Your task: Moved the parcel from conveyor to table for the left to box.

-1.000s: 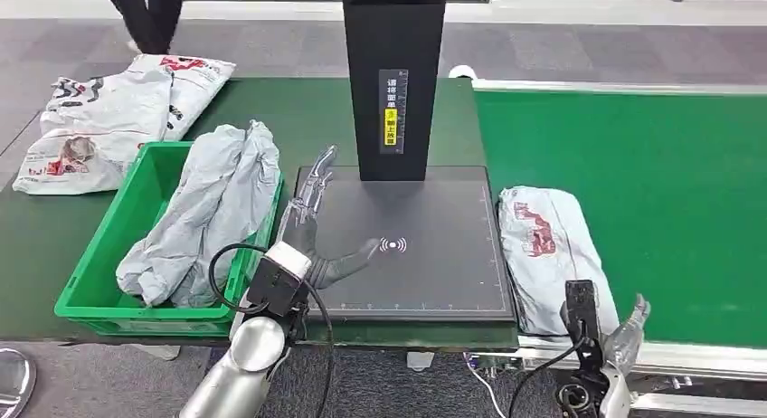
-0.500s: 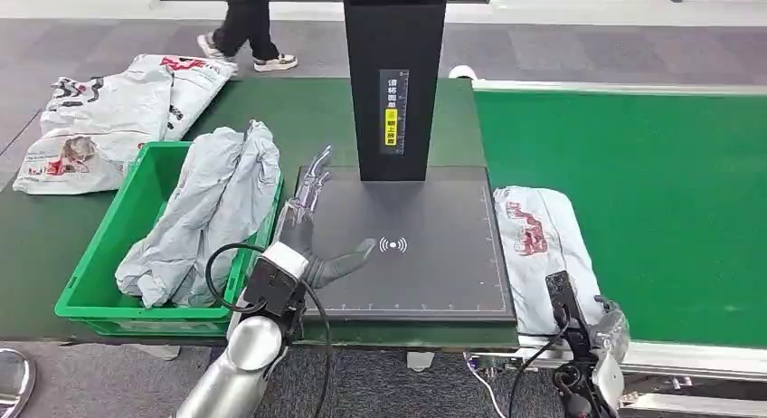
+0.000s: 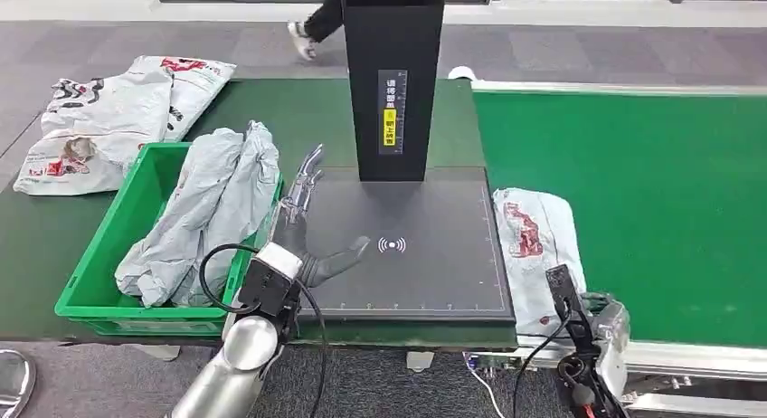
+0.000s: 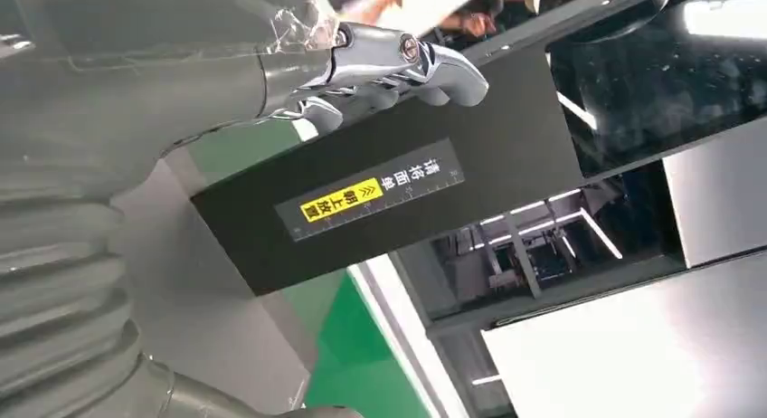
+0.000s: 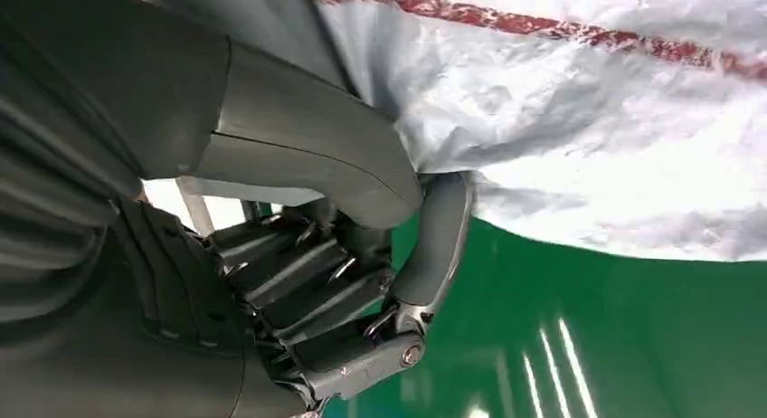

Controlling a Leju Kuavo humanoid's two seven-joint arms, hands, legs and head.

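Note:
The parcel (image 3: 534, 242), a grey-white bag with red print, lies on the green conveyor (image 3: 651, 192) right beside the black scanner pad (image 3: 425, 273). My right hand (image 3: 604, 326) is at the parcel's near end. In the right wrist view its thumb (image 5: 434, 246) presses the parcel's edge (image 5: 579, 137) and the fingers (image 5: 317, 291) are curled in below it. My left hand (image 3: 303, 223) is held up open and empty over the pad's left edge, fingers (image 4: 380, 70) stretched toward the scanner column (image 4: 389, 192).
A green box (image 3: 104, 255) on the table's left holds a crumpled grey parcel (image 3: 213, 210). More white parcels (image 3: 108, 110) lie at the far left. The black scanner column (image 3: 393, 74) rises behind the pad. A person (image 3: 321, 20) walks across the floor at the back.
My right hand has come down onto the parcel's near end, and the parcel has shifted slightly left toward the pad. The left hand barely moved. The person at the back walked rightward.

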